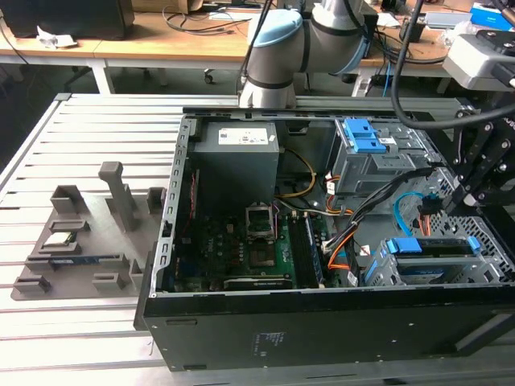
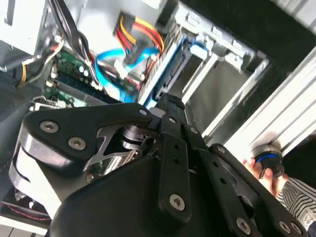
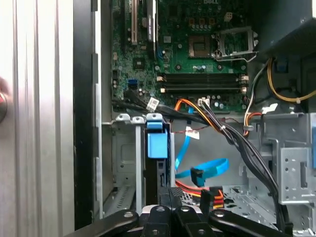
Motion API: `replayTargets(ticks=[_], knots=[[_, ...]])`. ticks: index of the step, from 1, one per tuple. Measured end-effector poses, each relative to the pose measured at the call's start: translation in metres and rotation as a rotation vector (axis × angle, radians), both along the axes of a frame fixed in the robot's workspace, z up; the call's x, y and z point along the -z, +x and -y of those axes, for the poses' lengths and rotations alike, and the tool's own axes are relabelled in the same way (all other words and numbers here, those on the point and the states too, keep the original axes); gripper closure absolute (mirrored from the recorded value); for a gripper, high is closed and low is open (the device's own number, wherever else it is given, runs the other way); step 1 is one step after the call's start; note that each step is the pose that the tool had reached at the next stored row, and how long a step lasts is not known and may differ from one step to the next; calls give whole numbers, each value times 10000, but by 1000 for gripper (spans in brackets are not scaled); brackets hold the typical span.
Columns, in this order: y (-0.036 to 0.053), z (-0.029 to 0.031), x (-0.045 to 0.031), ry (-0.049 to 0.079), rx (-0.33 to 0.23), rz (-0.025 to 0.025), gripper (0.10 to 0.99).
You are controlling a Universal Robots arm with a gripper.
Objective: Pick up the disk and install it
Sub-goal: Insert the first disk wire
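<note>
Blue plastic marks the disk [image 1: 426, 248], which sits in the drive cage at the front corner of the open computer case [image 1: 241, 338], on the exterior view's right. In that view the gripper [image 1: 475, 181] hangs just above and beside the cage, apart from the disk; its fingers are closed.

The first wrist view looks along the cage and shows the disk [image 3: 157, 148] edge-on with its blue latch tab, seated between the metal cage walls, with the green motherboard [image 3: 197, 54] beyond it and blue and orange cables close by. The second wrist view adds the black gripper linkage up close and a person's hand [image 2: 264, 170] on a blue-ringed knob outside the case.

The exterior view alone shows the grey parts fixture [image 1: 88, 233] beside the case, the slatted aluminium table [image 1: 80, 338], and wooden desks [image 1: 161, 40] behind.
</note>
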State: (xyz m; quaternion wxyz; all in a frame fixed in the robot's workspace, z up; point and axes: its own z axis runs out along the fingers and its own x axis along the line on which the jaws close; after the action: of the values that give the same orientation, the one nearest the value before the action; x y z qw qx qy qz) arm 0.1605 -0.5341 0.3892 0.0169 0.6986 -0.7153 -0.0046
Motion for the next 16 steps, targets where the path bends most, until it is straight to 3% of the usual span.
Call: replayTargets(ticks=[2, 3, 4, 7, 13, 14, 15, 16], knots=[[69, -75, 21, -41, 1, -13, 980], [133, -159, 56, -113, -1, -27, 980], [145, -216, 68, -174, 0, -28, 980], [144, -310, 139, -193, 1, -28, 980], [144, -323, 166, -195, 0, -28, 973], [144, -323, 167, -194, 1, -28, 851], [144, -323, 167, -195, 0, -29, 851], [144, -323, 169, -194, 1, -28, 784]])
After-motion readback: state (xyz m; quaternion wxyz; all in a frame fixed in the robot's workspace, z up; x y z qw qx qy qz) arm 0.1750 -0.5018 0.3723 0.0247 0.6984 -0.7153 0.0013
